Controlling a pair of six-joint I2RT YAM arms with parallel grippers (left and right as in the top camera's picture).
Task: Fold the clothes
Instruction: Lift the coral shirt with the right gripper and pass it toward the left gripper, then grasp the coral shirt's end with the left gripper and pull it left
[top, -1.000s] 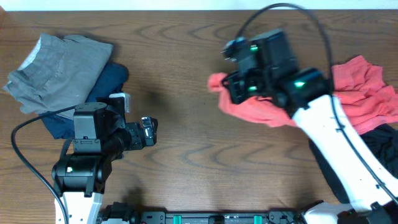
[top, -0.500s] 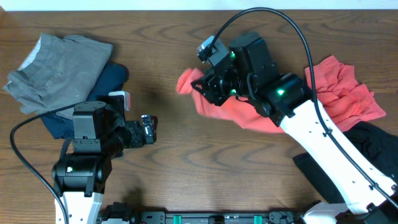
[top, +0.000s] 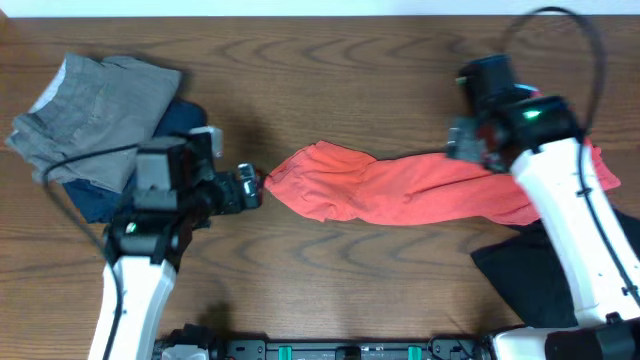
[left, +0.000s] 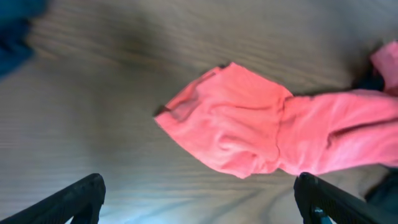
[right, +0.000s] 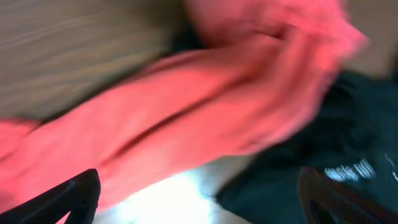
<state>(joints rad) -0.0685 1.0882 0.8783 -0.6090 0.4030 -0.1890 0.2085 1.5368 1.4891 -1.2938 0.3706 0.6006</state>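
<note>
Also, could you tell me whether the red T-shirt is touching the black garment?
Touching. The right wrist view shows the red T-shirt lying against the black garment toward the upper right, with some table showing between them lower down.

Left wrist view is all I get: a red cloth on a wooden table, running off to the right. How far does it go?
Observer: The red shirt lies in one long band across the table, and its far end is beneath the right arm.
Operator: Is the other hand gripping that end?
Observer: No. The right hand is wide open above the shirt and holds nothing.
Operator: And the dark patch at my right edge?
Observer: That is a black garment with a small white logo, lying by the shirt's far end.
</note>
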